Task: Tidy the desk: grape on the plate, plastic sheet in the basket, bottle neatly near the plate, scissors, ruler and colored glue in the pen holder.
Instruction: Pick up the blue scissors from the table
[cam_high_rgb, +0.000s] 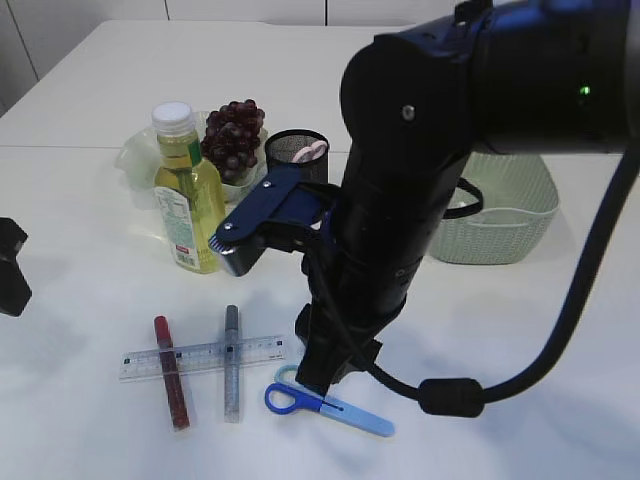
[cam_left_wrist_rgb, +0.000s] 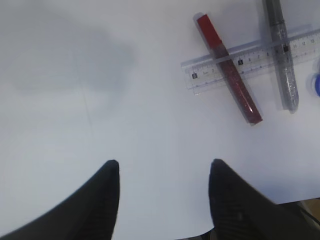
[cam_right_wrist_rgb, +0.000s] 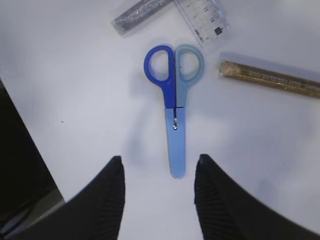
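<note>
Starting at the far left of the exterior frame, we see our left pincer (cam_high_rgb: 8, 268) only as a dark block at the edge; its wrist view shows the jaws standing apart over bare table (cam_left_wrist_rgb: 75, 100), holding nothing. Right of it, left of centre in the upper half, the bottle (cam_high_rgb: 188, 190) stands upright, with the grape (cam_high_rgb: 234, 136) bunch just behind it already on the plate (cam_high_rgb: 140, 160); the bottle stands by the plate, though we cannot tell whether it touches. The black pen holder (cam_high_rgb: 296, 153) sits just right of those. In the lower left, the ruler (cam_high_rgb: 203, 356) lies flat with the red glue (cam_high_rgb: 171, 372) and the silver glue (cam_high_rgb: 231, 362) across it. Lower centre, the scissors (cam_right_wrist_rgb: 174, 107) lie closed on the table, handles away from the right wrist camera. Our right pincer (cam_right_wrist_rgb: 159, 167) hovers over them, jaws moderately wide, empty, straddling the blade tip. At the right of the upper half, the green basket (cam_high_rgb: 510, 215) waits; we cannot spot the plastic sheet.

We judge the scissors pick is the step in hand. Next we need to descend straight, close across the blades, then lift and carry them to the pen holder.
</note>
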